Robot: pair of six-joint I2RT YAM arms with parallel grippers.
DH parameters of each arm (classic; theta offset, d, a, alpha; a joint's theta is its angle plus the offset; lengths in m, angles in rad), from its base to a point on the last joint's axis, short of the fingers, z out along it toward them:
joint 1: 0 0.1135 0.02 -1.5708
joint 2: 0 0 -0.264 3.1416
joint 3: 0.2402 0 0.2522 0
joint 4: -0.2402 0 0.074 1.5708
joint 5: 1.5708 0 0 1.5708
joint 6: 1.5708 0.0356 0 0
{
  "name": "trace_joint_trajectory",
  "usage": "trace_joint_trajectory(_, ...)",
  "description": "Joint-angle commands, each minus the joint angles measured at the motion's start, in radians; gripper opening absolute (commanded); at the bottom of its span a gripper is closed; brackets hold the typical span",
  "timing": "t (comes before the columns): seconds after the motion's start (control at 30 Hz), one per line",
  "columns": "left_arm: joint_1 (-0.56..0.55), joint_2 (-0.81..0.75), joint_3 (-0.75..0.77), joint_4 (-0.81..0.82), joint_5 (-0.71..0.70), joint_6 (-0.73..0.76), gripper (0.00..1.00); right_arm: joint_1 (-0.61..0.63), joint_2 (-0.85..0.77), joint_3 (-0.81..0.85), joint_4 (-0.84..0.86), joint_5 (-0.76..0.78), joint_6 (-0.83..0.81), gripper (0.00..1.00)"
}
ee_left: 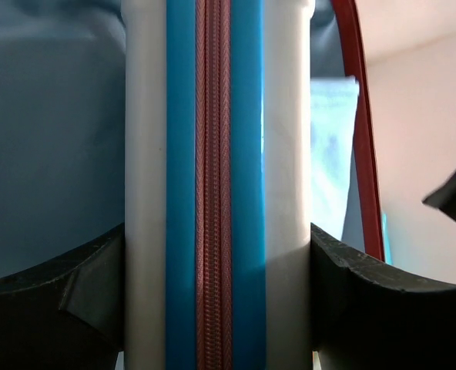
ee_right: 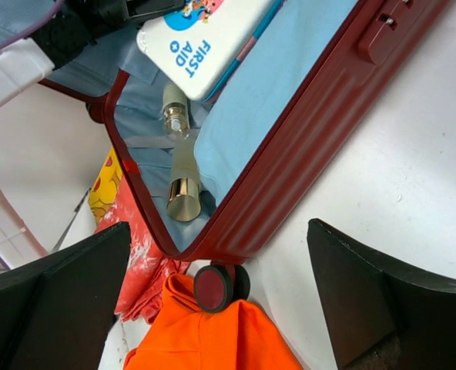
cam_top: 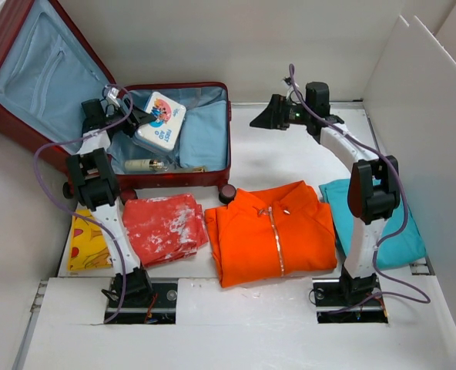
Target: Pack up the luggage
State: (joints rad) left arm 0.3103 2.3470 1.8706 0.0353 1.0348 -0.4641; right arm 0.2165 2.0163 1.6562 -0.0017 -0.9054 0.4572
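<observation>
Luggage (cam_top: 182,182) open at surface's far-left corner, lid leaning back. Inside base: bottle (cam_top: 147,164) lying near front wall.

Left pincer (ee_left: 219,301) partly closed, clamping first-aid kit (cam_top: 161,119) by zipped edge, within base half. Whether kit rests on lining, cannot tell.

Right pincer (cam_top: 260,119) spread wide, empty, above surface just right of luggage.

Not yet packed, on surface's near half: yellow printed item (cam_top: 88,245), red-white cloth (cam_top: 165,227), orange jacket (cam_top: 270,231), teal garment (cam_top: 337,202).

Judgement: packing early. Kit unreleased, four soft items left, lid unclosed.
</observation>
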Motion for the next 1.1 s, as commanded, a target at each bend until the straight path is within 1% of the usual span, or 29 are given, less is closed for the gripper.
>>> trace_joint_trajectory(0.0,0.059,-0.057,-0.039,0.268,-0.185,-0.135,0.0,0.003,-0.05,0.066,-0.043,0.029,-0.043,1.0)
trace_joint_trajectory(0.07,0.059,-0.057,-0.083,0.317,-0.209,-0.189,0.0,0.012,-0.039,0.088,-0.069,0.03,-0.055,1.0)
trace_joint_trajectory(0.1,0.059,-0.057,-0.132,0.369,-0.237,-0.236,0.0,0.012,-0.039,0.099,-0.079,0.03,-0.066,1.0)
trace_joint_trajectory(0.17,0.059,-0.066,-0.186,0.455,-0.249,-0.295,0.0,0.012,-0.03,0.12,-0.119,0.03,-0.08,1.0)
trace_joint_trajectory(0.2,0.059,-0.066,-0.186,0.456,-0.268,-0.304,0.0,0.012,-0.03,0.143,-0.138,0.04,-0.1,1.0)
trace_joint_trajectory(0.23,0.059,-0.054,-0.16,0.401,-0.303,-0.283,0.0,0.023,-0.019,0.157,-0.155,0.04,-0.11,1.0)
trace_joint_trajectory(0.3,0.059,-0.029,-0.102,0.309,-0.321,-0.242,0.0,0.023,-0.007,0.206,-0.219,0.04,-0.149,1.0)
trace_joint_trajectory(0.33,0.059,-0.02,-0.064,0.223,-0.356,-0.228,0.0,0.032,0.008,0.223,-0.24,0.049,-0.163,1.0)
trace_joint_trajectory(0.37,0.059,-0.02,-0.064,0.207,-0.376,-0.228,0.0,0.032,0.009,0.24,-0.259,0.049,-0.173,1.0)
trace_joint_trajectory(0.43,0.059,-0.041,-0.117,0.192,-0.429,-0.219,0.0,0.041,0.021,0.266,-0.3,0.049,-0.192,1.0)
trace_joint_trajectory(0.47,0.068,-0.061,-0.131,0.18,-0.471,-0.219,0.17,0.041,0.021,0.275,-0.3,0.049,-0.204,1.0)
trace_joint_trajectory(0.5,0.069,-0.061,-0.131,0.179,-0.472,-0.202,0.33,0.05,0.021,0.275,-0.3,0.049,-0.204,1.0)
trace_joint_trajectory(0.53,0.069,-0.061,-0.131,0.157,-0.472,-0.183,0.47,0.05,0.021,0.275,-0.3,0.049,-0.204,1.0)
trace_joint_trajectory(0.57,0.069,-0.061,-0.078,0.074,-0.507,-0.16,0.57,0.05,0.021,0.275,-0.3,0.049,-0.204,1.0)
trace_joint_trajectory(0.6,0.069,-0.051,-0.05,0.034,-0.518,-0.136,0.84,0.05,0.03,0.275,-0.3,0.039,-0.213,1.0)
trace_joint_trajectory(0.63,0.069,-0.051,-0.022,-0.007,-0.535,-0.092,1.0,0.05,0.03,0.275,-0.3,0.039,-0.213,1.0)
trace_joint_trajectory(0.67,0.069,-0.051,0.022,-0.044,-0.559,-0.067,1.0,0.05,0.03,0.287,-0.311,0.03,-0.213,1.0)
trace_joint_trajectory(0.7,0.069,-0.051,0.041,-0.098,-0.608,-0.039,1.0,0.05,0.039,0.287,-0.311,0.03,-0.213,1.0)
trace_joint_trajectory(0.77,0.056,-0.06,0.076,-0.153,-0.686,0.027,1.0,0.05,0.039,0.297,-0.311,0.02,-0.222,1.0)
trace_joint_trajectory(0.8,0.056,-0.074,0.106,-0.191,-0.762,0.098,1.0,0.063,0.039,0.297,-0.311,0.02,-0.222,1.0)
trace_joint_trajectory(0.83,0.029,-0.074,0.117,-0.204,-0.792,0.134,1.0,0.063,0.039,0.297,-0.311,0.011,-0.222,1.0)
trace_joint_trajectory(0.87,0.009,-0.086,0.136,-0.228,-0.87,0.189,1.0,0.072,0.029,0.297,-0.302,0.002,-0.232,1.0)
trace_joint_trajectory(0.9,0.009,-0.086,0.136,-0.229,-0.871,0.189,1.0,0.072,0.029,0.297,-0.302,0.002,-0.232,1.0)
trace_joint_trajectory(0.93,-0.002,-0.098,0.147,-0.239,-0.936,0.229,1.0,0.072,0.029,0.297,-0.302,-0.009,-0.232,1.0)
trace_joint_trajectory(0.97,-0.017,-0.107,0.147,-0.239,-0.958,0.248,1.0,0.081,0.029,0.297,-0.302,-0.018,-0.232,1.0)
trace_joint_trajectory(1.03,-0.027,-0.117,0.165,-0.239,-0.987,0.289,1.0,0.081,0.029,0.297,-0.302,-0.018,-0.241,1.0)
trace_joint_trajectory(1.07,-0.054,-0.126,0.165,-0.239,-0.987,0.338,1.0,0.081,0.029,0.297,-0.313,-0.018,-0.252,1.0)
